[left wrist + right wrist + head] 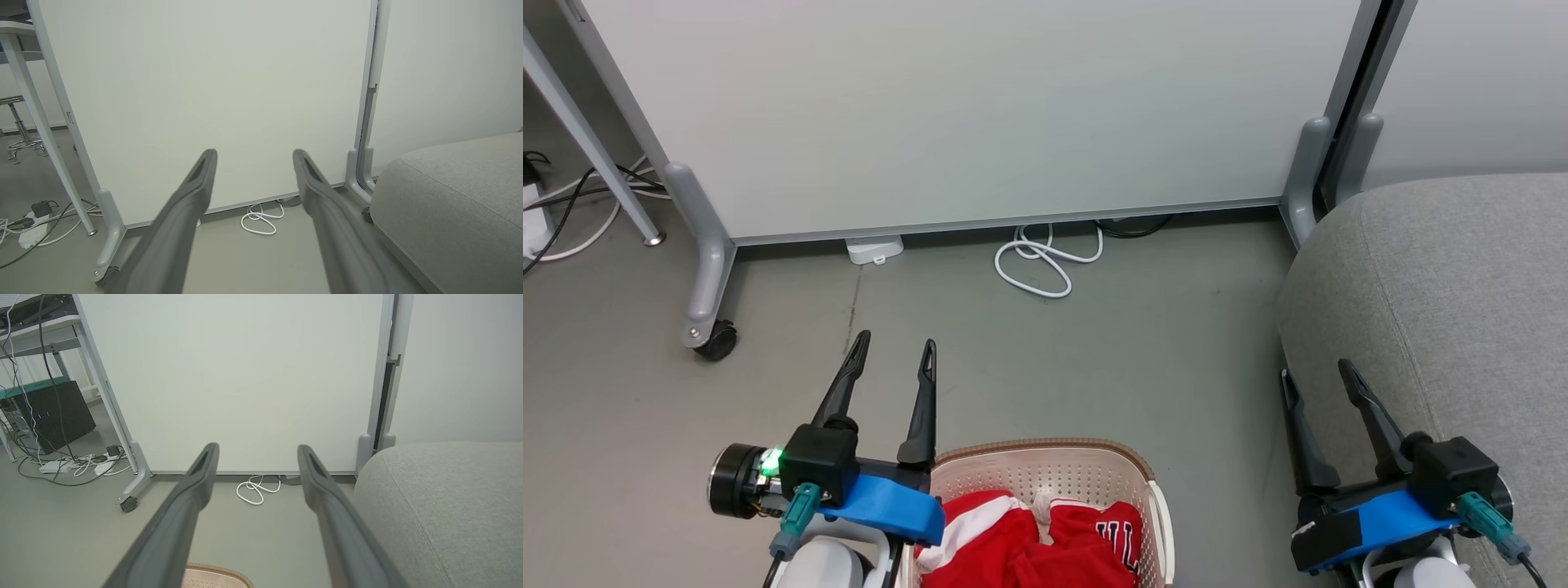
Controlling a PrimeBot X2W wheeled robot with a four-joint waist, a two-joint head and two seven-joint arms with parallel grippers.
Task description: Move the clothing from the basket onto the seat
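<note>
**Head view: both pincers wide open and empty, jerseys lying in the basket**

Head view puts the red jerseys (1029,543) heaped in the cream laundry basket (1045,448), which stands on the floor (1094,343) at the near edge, between my two arms. The grey sofa seat (1437,286) is to the right, with nothing on the part I can see.

I judge that the step in hand is the first reach into the basket. My fingers point to the far side, past the basket and over bare floor. To do it well I should draw one pincer back toward the near side and tip it down over the heap. I should pinch a bunched fold high on the pile, not a flat stretch, and keep the fingertips off the perforated wall. The fabric is soft and will likely trail, so I should lift well above the brown rim before swinging right to the seat.

My left pincer (896,340) is spread fully, holds nothing and has only floor beyond its tips. Its base sits just beside the basket's far-left rim; I cannot tell whether it touches. My right pincer (1314,369) is equally wide and empty, hanging just beside the seat's left edge, apart from the basket.
</note>
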